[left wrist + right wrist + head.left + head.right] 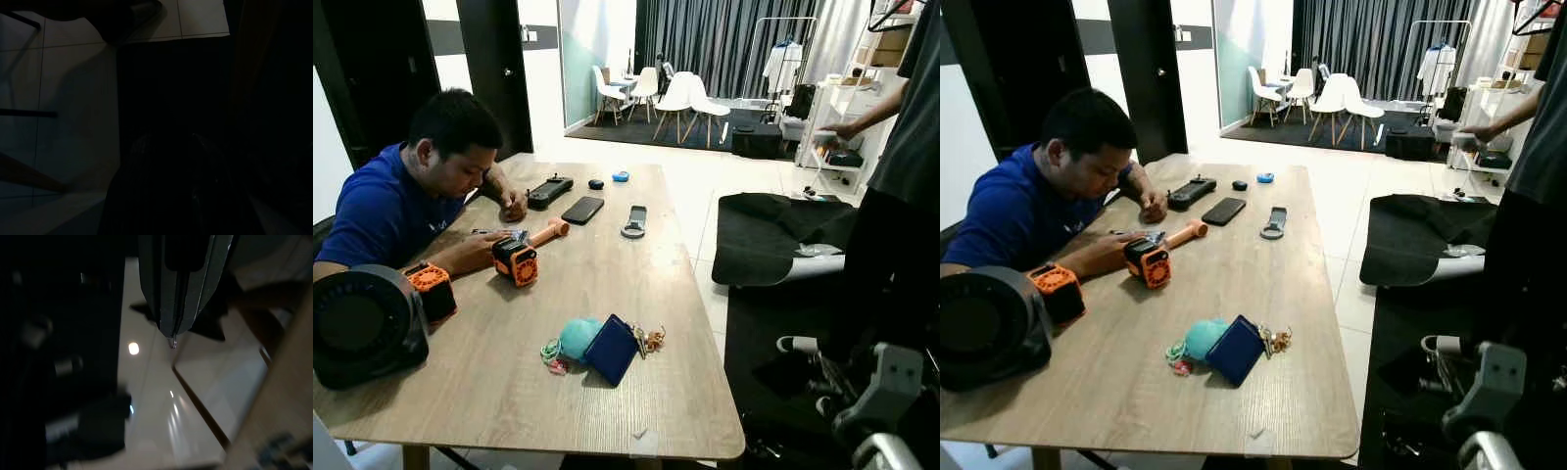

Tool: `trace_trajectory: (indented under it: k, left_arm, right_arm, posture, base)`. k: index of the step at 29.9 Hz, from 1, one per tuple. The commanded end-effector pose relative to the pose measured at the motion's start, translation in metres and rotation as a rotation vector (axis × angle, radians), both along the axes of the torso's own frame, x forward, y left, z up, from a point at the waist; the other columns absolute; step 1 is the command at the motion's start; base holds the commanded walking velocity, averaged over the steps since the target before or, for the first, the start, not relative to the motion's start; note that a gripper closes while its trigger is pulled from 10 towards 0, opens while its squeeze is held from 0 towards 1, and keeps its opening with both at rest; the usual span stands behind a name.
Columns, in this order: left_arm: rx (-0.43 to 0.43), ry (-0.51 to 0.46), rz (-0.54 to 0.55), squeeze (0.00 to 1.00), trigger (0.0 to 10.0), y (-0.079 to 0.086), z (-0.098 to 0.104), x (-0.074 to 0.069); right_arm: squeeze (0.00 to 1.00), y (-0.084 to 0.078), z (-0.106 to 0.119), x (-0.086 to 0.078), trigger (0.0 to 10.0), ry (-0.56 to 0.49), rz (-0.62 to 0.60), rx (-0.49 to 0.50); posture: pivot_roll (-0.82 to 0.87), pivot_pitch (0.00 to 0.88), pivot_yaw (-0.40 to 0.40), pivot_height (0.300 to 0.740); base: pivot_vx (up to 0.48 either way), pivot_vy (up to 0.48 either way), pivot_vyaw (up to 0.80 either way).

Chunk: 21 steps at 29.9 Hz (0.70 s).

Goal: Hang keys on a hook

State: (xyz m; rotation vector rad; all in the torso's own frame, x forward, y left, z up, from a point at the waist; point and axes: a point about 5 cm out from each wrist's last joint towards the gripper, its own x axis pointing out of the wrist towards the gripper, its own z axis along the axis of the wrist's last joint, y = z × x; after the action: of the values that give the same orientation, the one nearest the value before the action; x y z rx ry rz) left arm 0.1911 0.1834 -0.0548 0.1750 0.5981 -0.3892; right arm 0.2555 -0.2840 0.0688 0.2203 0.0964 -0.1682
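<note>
Keys (651, 340): lower centre of frame, on wooden table (607, 264), touching right edge of navy wallet (611, 349).
Teal pouch (576, 337): just left of wallet, touching it; small coloured bits at its left side.
Orange device (515, 261): mid-left, by hands of seated person in blue shirt (382, 211).
Phone (582, 210): upper centre, w/ black controller (549, 190) near it.
Black speaker (357, 323): lower left, table corner.
Right gripper (176, 330): fingers pressed together, nothing between, over tiled floor.
Left gripper: wrist view too dark, jaws can't tell.
Standing person (901, 186): right edge.
</note>
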Motion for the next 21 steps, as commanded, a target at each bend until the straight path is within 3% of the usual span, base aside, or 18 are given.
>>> trace_trajectory:
  k: [1,5,12,13,18,19,21]
  left_arm:
    - [0.019,0.010,-0.003,0.00,10.0,0.005,-0.001,-0.003]
    - [0.018,0.017,-0.005,0.00,10.0,0.003,-0.002,-0.003]
    - [0.013,0.020,0.000,0.00,10.0,-0.002,-0.003,-0.001]
    - [0.013,0.020,0.000,0.00,10.0,-0.002,-0.003,-0.001]
    - [-0.034,0.013,0.225,0.00,10.0,0.006,-0.001,0.009]
    - [-0.030,0.029,0.241,0.00,10.0,0.007,-0.002,0.009]
    - [-0.027,0.041,0.249,0.00,10.0,0.007,-0.003,0.009]
  right_arm:
    - [0.00,-0.002,-0.005,-0.003,0.0,0.010,-0.022,0.002]
    - [0.00,0.010,-0.062,-0.028,0.0,0.246,0.002,-0.004]
    - [0.00,0.030,-0.119,-0.070,0.0,0.501,-0.078,0.092]
    - [0.00,0.030,-0.119,-0.070,0.0,0.501,-0.078,0.092]
    - [0.00,0.046,-0.134,-0.077,0.0,0.578,-0.073,0.120]
    - [0.00,0.048,-0.135,-0.077,0.5,0.588,-0.070,0.121]
    - [0.00,0.049,-0.136,-0.077,0.5,0.594,-0.069,0.122]
  posture:
    - [0.06,0.032,0.001,0.740]
    - [0.06,0.029,0.003,0.740]
    - [0.06,0.022,0.005,0.740]
    - [0.06,0.022,0.005,0.740]
    - [0.06,0.016,0.019,0.740]
    - [0.06,0.013,0.021,0.740]
    - [0.06,0.013,0.021,0.740]
  base:
    - [0.000,0.000,0.00]
    - [0.000,0.000,0.00]
    - [0.000,0.000,0.00]
    - [0.000,0.000,0.00]
    - [0.000,0.000,0.00]
    - [0.000,0.000,0.00]
    - [0.000,0.000,0.00]
